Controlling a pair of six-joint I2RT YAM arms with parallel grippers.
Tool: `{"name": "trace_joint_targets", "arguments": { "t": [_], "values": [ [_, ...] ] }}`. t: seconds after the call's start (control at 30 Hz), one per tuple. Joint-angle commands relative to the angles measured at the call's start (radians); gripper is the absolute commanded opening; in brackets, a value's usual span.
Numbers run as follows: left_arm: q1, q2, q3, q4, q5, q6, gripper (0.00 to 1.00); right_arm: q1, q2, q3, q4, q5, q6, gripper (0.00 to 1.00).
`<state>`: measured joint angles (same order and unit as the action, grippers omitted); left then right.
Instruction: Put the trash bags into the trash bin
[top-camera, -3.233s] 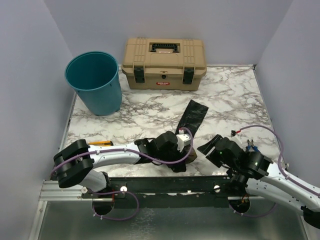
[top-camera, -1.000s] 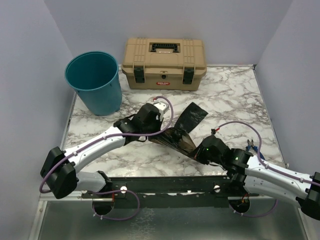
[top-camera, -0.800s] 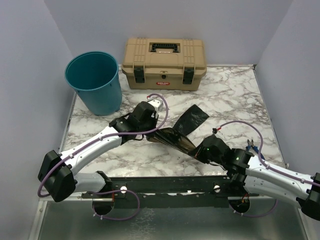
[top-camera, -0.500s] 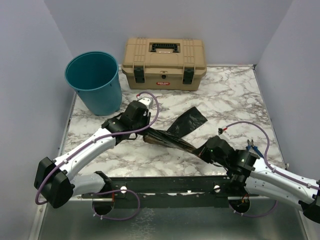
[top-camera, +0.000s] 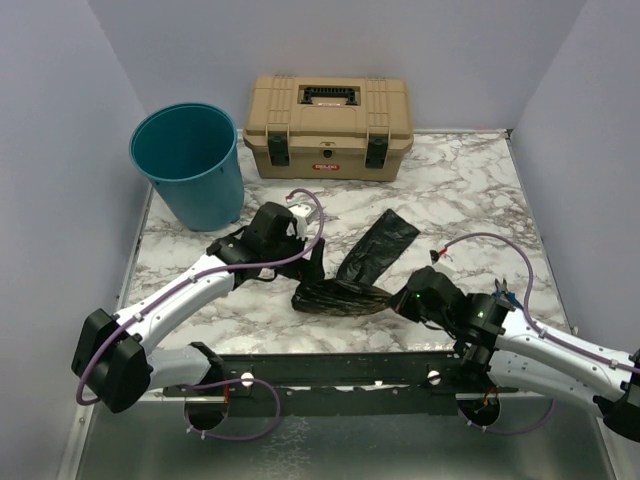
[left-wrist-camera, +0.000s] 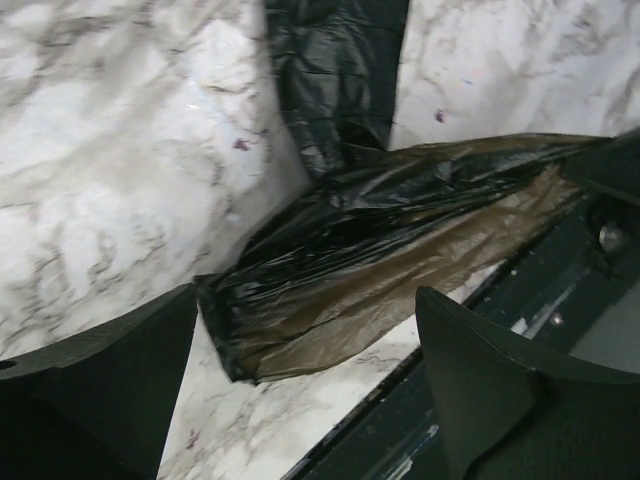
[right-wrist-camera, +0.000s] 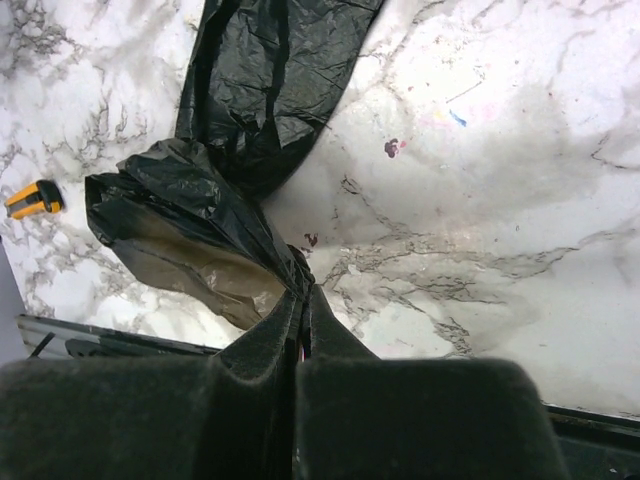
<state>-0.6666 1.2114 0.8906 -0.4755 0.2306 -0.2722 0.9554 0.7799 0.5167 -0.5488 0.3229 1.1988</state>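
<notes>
- Your left fingers (left-wrist-camera: 100, 390) stand spread wide over the trash bag (top-camera: 340, 297), gripping nothing.
- Your right fingers (right-wrist-camera: 255, 345) pinch its end.
- It stretches out from them over the table (top-camera: 460, 190), well apart from the trash bin (top-camera: 190, 170).

The marble worktop (top-camera: 470, 180) carries a teal bin (top-camera: 190, 170) at the back left and a tan toolbox (top-camera: 328, 130) beside it. A crumpled black bag (top-camera: 342, 296) is held up near the front, with a small yellow tool (right-wrist-camera: 30, 198) nearby.
</notes>
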Motion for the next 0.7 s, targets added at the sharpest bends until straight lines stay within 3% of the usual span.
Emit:
{"name": "trace_joint_targets", "arguments": {
  "t": [0.0, 0.2, 0.4, 0.5, 0.67],
  "values": [
    [0.001, 0.082, -0.048, 0.114, 0.233, 0.015, 0.91, -0.001, -0.001, 0.049, -0.056, 0.072, -0.041, 0.01],
    [-0.033, 0.168, -0.018, 0.163, 0.218, 0.073, 0.89, -0.001, -0.095, 0.101, -0.192, 0.184, -0.053, 0.00],
    [-0.156, 0.323, 0.068, 0.174, 0.172, 0.095, 0.80, -0.001, -0.245, 0.128, 0.009, 0.053, -0.304, 0.01],
    [-0.210, 0.379, 0.092, 0.222, 0.170, 0.068, 0.63, -0.001, -0.253, 0.174, 0.037, -0.007, -0.402, 0.01],
    [-0.240, 0.397, 0.122, 0.287, 0.100, -0.012, 0.20, -0.001, -0.186, 0.281, -0.071, -0.019, -0.472, 0.01]
  ]
}}
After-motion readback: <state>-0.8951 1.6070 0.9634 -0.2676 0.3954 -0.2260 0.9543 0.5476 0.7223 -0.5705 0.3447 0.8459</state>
